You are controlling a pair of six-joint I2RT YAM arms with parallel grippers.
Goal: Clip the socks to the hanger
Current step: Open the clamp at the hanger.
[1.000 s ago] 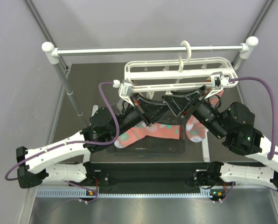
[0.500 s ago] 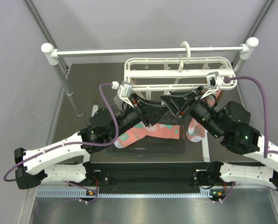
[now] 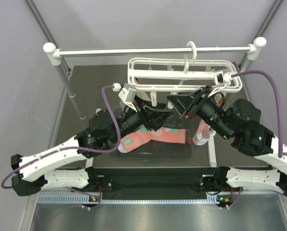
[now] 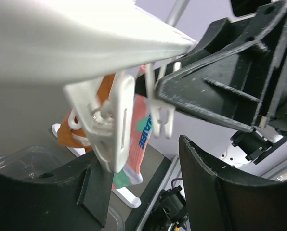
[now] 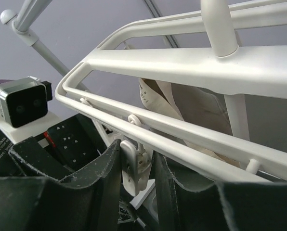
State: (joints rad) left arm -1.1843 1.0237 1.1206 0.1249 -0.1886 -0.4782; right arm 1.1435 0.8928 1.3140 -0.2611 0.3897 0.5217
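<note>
The white hanger [image 3: 182, 73] hangs by its hook from the metal rail [image 3: 134, 51]. One salmon-pink sock [image 3: 170, 135] lies across the clear tray [image 3: 148, 151]. A second sock [image 3: 201, 134] hangs at the right, and the left wrist view shows this sock [image 4: 142, 132] with its top hidden behind the frame. My left gripper [image 4: 143, 163] is open under the hanger, a white clip [image 4: 110, 127] resting beside its left finger. My right gripper [image 5: 136, 159] is shut on another dangling clip [image 5: 134, 168] below the hanger frame [image 5: 182, 62].
A rust-orange cloth [image 4: 69, 130] and a beige-grey cloth [image 5: 191, 103] hang from the hanger too. Both gripper heads, left [image 3: 155, 118] and right [image 3: 179, 103], sit close together under the frame. Grey walls stand close on both sides, and the rail's post [image 3: 69, 86] stands at the left.
My left gripper has opened and drawn back slightly from the hanger. The hanger's near side has swung up and away. My right gripper closed a little on its clip and stayed at about the same height.
</note>
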